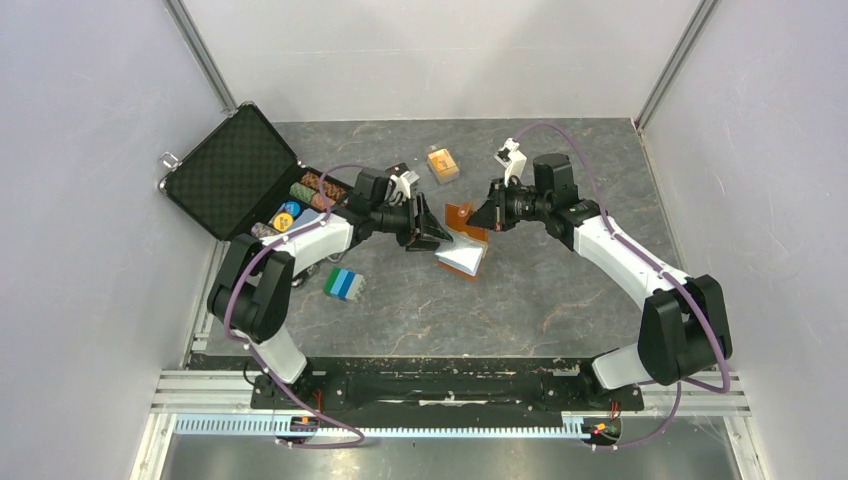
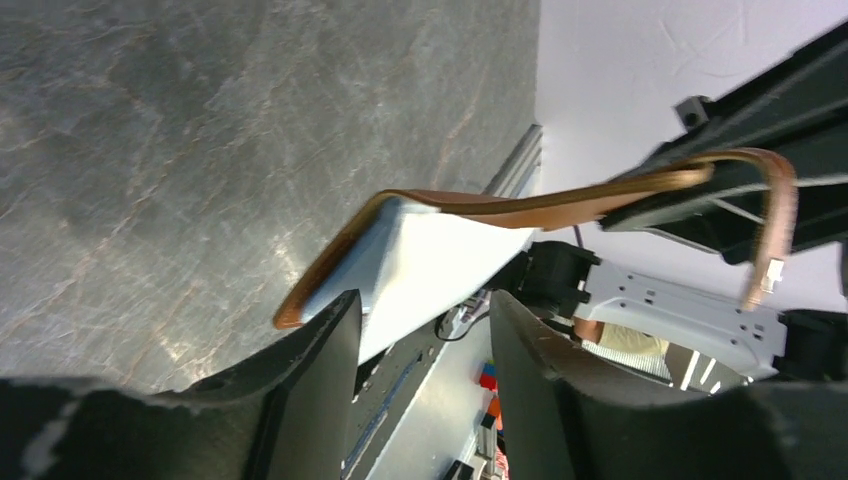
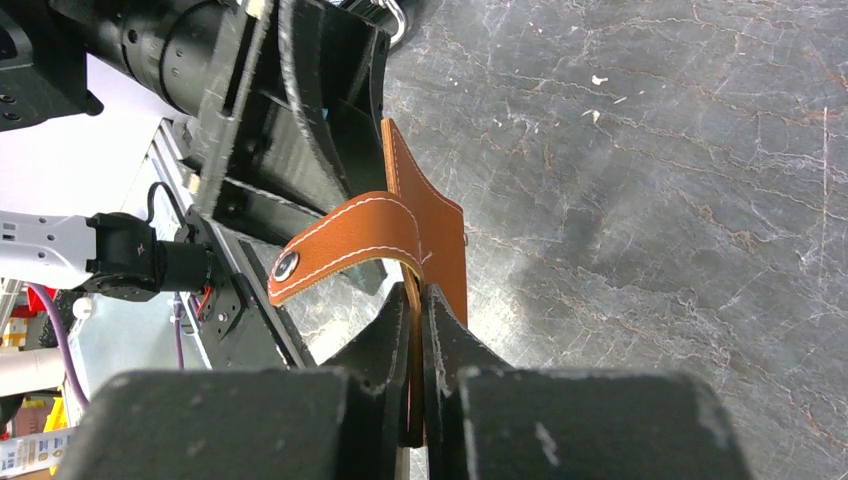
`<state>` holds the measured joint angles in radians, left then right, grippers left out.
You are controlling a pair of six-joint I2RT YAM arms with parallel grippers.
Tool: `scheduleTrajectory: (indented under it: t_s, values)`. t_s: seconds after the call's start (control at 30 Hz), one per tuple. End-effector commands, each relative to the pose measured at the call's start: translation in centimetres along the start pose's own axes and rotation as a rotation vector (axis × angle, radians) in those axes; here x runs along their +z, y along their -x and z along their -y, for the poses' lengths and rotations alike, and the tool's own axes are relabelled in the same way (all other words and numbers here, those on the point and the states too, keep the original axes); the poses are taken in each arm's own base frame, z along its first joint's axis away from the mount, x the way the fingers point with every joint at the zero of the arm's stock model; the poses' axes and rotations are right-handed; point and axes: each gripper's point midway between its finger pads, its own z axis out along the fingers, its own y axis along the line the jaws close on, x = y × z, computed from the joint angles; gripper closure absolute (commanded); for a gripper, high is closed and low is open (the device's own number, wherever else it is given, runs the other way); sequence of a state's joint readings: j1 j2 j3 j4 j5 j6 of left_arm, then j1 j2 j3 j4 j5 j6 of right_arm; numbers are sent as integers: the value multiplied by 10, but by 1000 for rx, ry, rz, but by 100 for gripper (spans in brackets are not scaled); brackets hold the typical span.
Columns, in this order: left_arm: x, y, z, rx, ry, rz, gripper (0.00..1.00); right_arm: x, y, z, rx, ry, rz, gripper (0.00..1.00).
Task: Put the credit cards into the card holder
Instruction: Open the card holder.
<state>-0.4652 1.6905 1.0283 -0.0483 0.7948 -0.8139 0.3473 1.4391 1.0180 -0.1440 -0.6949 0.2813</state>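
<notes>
The card holder (image 1: 464, 247), tan-brown with a pale blue inside, hangs open over the middle of the table. My right gripper (image 1: 489, 217) is shut on its brown flap (image 3: 441, 240), and the snap tab (image 3: 340, 243) curls to the left. My left gripper (image 1: 432, 232) is open, and the pale leaf (image 2: 432, 262) lies across the tip of its left finger (image 2: 312, 378). An orange card stack (image 1: 443, 164) lies on the far table, and a dark card (image 1: 397, 170) is near it. Neither gripper holds a card.
A black foam-lined briefcase (image 1: 235, 170) stands open at the far left, with poker chips (image 1: 290, 212) along its near side. A blue-green-white striped block (image 1: 345, 284) lies at the front left. White walls enclose the table.
</notes>
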Motion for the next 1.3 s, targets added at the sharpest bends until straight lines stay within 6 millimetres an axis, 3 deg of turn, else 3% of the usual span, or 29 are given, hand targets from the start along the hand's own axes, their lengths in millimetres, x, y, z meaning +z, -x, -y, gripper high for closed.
scheduleTrajectory:
  t_s: [0.0, 0.17, 0.53, 0.8, 0.9, 1.0, 1.13, 1.27]
  values:
    - [-14, 15, 58, 115, -189, 42, 41, -3, 3, -3, -2, 6, 22, 100]
    - [-16, 24, 82, 133, -300, 69, 36, -5, -2, -4, 21, 14, 13, 100]
    - [-13, 30, 91, 127, -373, 85, 36, -2, -8, 0, 190, 51, -23, 100]
    - [-6, 20, 92, 208, -383, 50, 71, 1, -9, -3, 278, 95, -50, 100]
    - [2, 10, 88, 253, -340, 15, 76, 1, -7, -5, 302, 110, -49, 100]
    - [5, 9, 79, 288, -259, 24, 75, 0, -5, -5, 311, 115, -46, 100]
    - [-2, 17, 57, 304, -72, 89, 60, 0, -6, -3, 310, 108, -47, 100]
    - [-11, 13, 28, 302, 102, 72, 46, 0, -10, 0, 310, 99, -53, 100]
